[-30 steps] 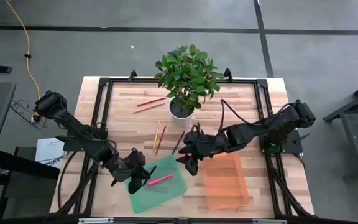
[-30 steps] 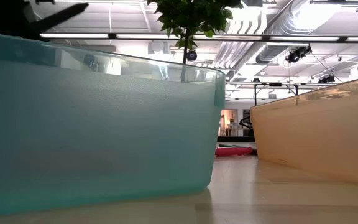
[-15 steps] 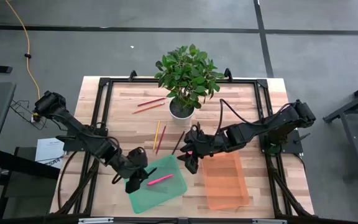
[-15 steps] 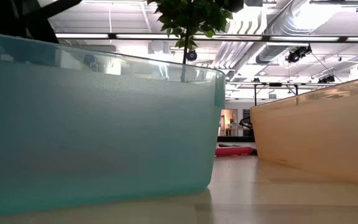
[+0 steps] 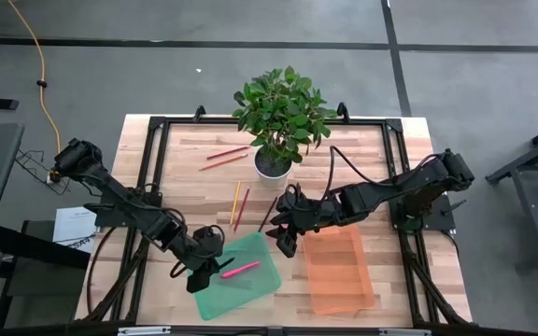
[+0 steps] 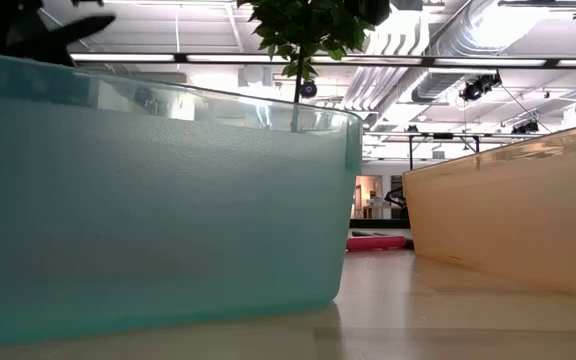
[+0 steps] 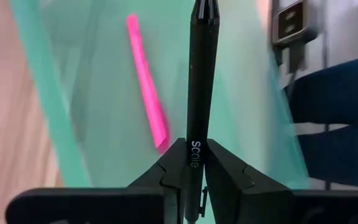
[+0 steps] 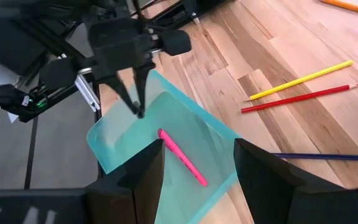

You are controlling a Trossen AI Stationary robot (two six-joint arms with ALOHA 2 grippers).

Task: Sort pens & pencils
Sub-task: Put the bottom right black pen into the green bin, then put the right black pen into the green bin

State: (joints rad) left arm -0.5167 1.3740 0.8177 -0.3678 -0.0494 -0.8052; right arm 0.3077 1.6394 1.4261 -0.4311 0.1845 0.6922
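Observation:
My left gripper [image 5: 204, 269] is above the left rim of the green tray [image 5: 250, 291] and is shut on a black pen [image 7: 202, 81]. The pen is about level over the tray. A pink pen [image 5: 239, 270] lies flat on the tray floor [image 7: 92, 93]. My right gripper [image 5: 283, 241] is open above the tray's far right corner, with nothing between its fingers [image 8: 143, 177]. A yellow pencil [image 5: 235, 201], a red one [image 5: 242, 207] and a dark one [image 5: 268, 214] lie on the wood beyond the tray. My left gripper pinches the black pen's rear part [image 7: 194, 155] between its two fingers. The pen lies across the fingers and sticks out to the side of them. In the right wrist view the fingers [image 8: 128, 84] come from above and the pen's tip [image 8: 140, 111] hangs clear over the tray.
An orange tray [image 5: 339, 275] sits to the right of the green one. A potted plant [image 5: 274, 117] stands at the far middle of the table, with two more pencils [image 5: 224, 157] to its left. A black frame runs around the table's edges.
My left gripper has shifted a little toward the table's near edge over the green tray's left rim, still holding the black pen.

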